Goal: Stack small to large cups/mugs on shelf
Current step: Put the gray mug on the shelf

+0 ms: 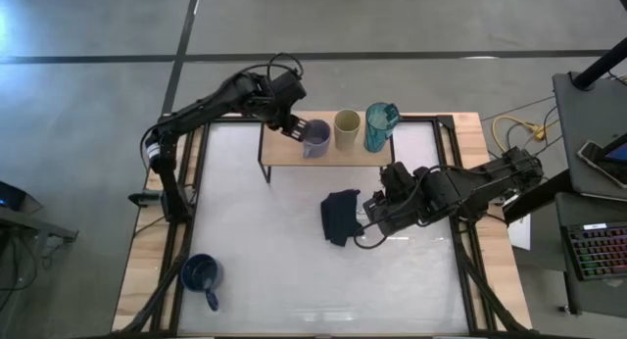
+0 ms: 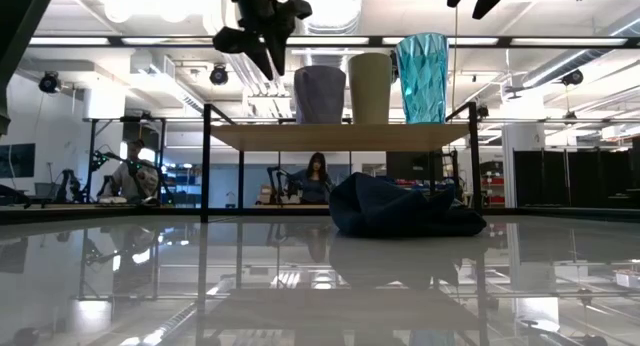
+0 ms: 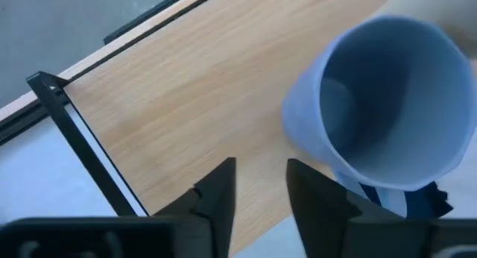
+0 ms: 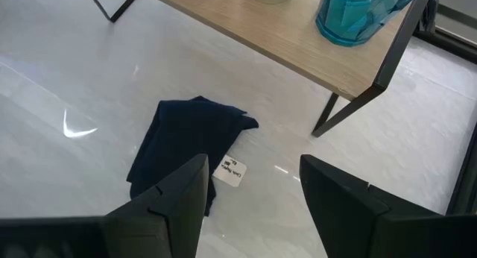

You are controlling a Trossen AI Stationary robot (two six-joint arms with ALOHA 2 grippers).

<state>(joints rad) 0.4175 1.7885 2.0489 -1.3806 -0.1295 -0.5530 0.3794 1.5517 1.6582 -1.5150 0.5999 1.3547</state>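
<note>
Three vessels stand upright in a row on the light-wood shelf (image 1: 294, 153): the grey-lavender mug (image 1: 315, 138), the beige cup (image 1: 347, 129) and the taller teal mug (image 1: 380, 126). The dark blue mug (image 1: 202, 274) stands on the white tabletop near its near-left corner. My left gripper (image 1: 294, 129) hovers over the shelf's left part, just left of the grey-lavender mug (image 3: 380, 109). It is open with a narrow gap (image 3: 261, 194) and holds nothing. My right gripper (image 4: 253, 198) is open over the table, right of the dark navy cloth (image 4: 186, 146).
The navy cloth (image 1: 341, 217) lies crumpled on the tabletop in front of the shelf, with a small white tag (image 4: 229, 171) beside it. The shelf's black legs (image 4: 358, 94) stand on the table. Bare shelf board (image 3: 186, 101) shows left of the lavender mug.
</note>
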